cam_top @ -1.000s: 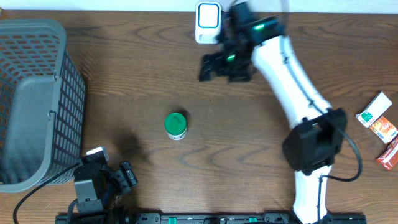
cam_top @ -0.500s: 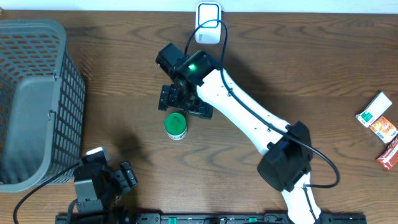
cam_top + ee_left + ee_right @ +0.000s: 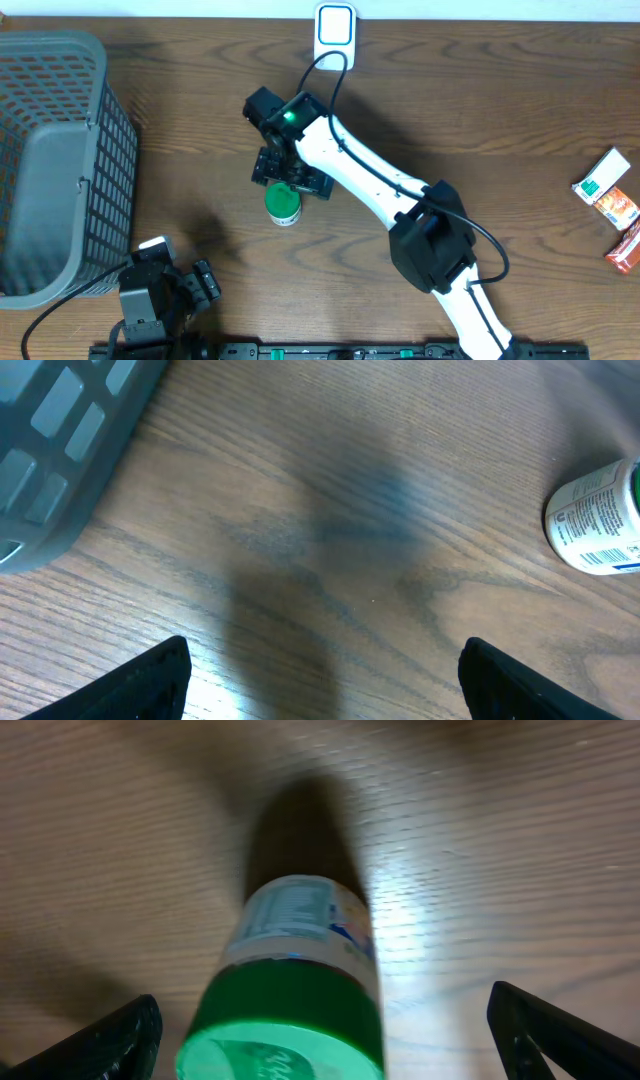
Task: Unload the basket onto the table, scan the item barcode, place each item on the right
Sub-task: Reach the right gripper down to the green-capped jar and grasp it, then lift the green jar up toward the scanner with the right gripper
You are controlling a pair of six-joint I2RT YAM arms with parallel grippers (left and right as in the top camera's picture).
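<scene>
**Right arm poised over the green-capped bottle, both jaws open**

Overhead: the bottle point(image 3: 283, 203) stands upright on the wooden table point(image 3: 480, 110), green cap facing up. The right gripper point(image 3: 290, 180) hangs directly over the bottle's far side, its white arm stretching away from the bottle toward the near right. A white scanner point(image 3: 334, 25) sits well beyond the bottle at the table's far edge. A grey mesh basket point(image 3: 60, 160) stands far to the bottle's left, and a few small packets point(image 3: 608, 195) lie far to its right. The left gripper point(image 3: 200, 283) rests near the front edge, left of the bottle and well apart from it.

Left wrist: the left gripper point(image 3: 320, 685) has its jaws spread wide over bare wood, holding nothing. The bottle point(image 3: 595, 520) shows at the right edge, the basket point(image 3: 60, 450) in the opposite corner.

Right wrist: the right gripper point(image 3: 335, 1035) has its jaws wide open, one fingertip on either side of the bottle point(image 3: 300, 930), neither touching it. The blurred green cap point(image 3: 285, 1040) sits close to the camera.
</scene>
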